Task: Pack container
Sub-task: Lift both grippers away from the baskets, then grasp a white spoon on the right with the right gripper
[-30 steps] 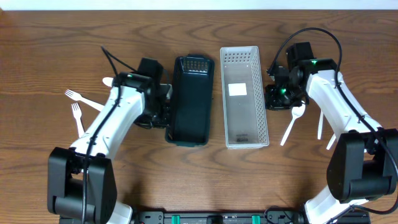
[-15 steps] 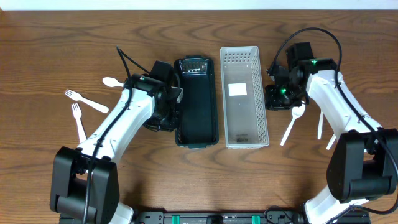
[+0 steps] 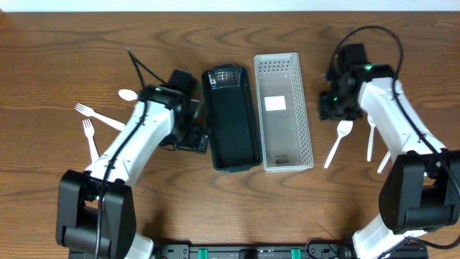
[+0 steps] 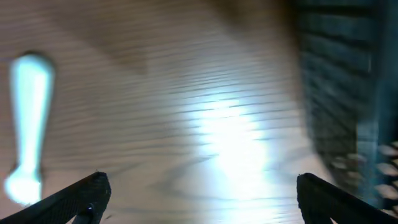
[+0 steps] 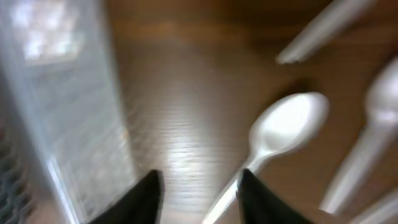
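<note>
The white sticker (image 3: 274, 103) in the white holed plastic bin (image 3: 305, 115) near the worktop's (image 3: 359, 208) far edge is too small to read. The left end effector (image 4: 202, 190) is spread wide, and the right end effector (image 5: 199, 186) is about half open.

Your left arm (image 3: 133, 137), at the left of the frame, and your right arm (image 3: 392, 122), at the right, wear white shells over black joints. A thin black cable (image 3: 366, 29) arcs above the right wrist. Both bases (image 3: 97, 223) are black blocks. Your fingers (image 4: 87, 194) look dark and tapered.
</note>
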{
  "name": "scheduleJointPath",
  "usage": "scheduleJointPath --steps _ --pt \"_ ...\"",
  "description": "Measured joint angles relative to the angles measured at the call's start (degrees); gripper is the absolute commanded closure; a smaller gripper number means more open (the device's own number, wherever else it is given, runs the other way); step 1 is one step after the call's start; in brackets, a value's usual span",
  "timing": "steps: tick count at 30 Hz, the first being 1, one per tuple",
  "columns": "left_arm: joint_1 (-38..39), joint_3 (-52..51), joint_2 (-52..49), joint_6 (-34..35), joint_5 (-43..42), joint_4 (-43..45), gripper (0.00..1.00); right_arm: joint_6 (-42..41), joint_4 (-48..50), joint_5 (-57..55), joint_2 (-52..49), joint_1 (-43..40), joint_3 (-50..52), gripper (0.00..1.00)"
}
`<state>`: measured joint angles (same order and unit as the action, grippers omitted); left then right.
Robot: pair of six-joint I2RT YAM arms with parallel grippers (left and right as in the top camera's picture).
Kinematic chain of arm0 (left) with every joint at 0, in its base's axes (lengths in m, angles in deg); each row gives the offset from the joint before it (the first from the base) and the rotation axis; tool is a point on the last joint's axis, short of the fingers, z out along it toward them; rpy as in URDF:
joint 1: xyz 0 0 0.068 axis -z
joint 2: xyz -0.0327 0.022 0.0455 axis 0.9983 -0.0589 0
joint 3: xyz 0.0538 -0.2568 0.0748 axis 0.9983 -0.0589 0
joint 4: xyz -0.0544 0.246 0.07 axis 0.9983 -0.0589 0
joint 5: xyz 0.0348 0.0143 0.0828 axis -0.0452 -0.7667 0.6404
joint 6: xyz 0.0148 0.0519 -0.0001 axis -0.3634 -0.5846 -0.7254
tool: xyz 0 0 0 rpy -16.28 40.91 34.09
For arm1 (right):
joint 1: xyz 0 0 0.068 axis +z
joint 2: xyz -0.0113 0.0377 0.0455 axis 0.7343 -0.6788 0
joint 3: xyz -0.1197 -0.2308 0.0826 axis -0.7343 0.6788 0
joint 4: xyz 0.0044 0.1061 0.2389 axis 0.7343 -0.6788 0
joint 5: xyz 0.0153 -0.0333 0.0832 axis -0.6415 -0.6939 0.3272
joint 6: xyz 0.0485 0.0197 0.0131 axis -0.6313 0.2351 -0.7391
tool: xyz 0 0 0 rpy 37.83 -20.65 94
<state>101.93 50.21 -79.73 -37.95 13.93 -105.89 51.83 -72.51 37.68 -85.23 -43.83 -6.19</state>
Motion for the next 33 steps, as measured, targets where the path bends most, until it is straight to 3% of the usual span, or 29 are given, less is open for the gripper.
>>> scheduleJointPath --steps 7,9,14,18,33 --pt "-10.3 0.1 5.9 0.0 2.1 -0.5 0.02 -3.0 -5.8 -5.5 3.7 -4.7 -11.1 0.12" --pt "-13.4 0.2 9.3 0.0 2.3 -0.5 0.02 -6.3 -8.4 -6.0 6.7 -5.3 -11.6 0.01" --pt "-20.3 0.3 17.1 0.0 2.7 -0.5 0.02 -17.3 -13.1 -6.7 10.4 -6.4 -11.4 0.01" --pt "-23.5 0.5 22.1 0.0 2.7 -0.5 0.02 -24.8 -11.0 -6.1 10.6 -6.5 -6.0 0.01" --pt "-24.3 0.7 24.5 2.8 2.2 -0.7 0.02 -29.0 21.5 -2.6 10.0 -1.2 23.3 0.01"
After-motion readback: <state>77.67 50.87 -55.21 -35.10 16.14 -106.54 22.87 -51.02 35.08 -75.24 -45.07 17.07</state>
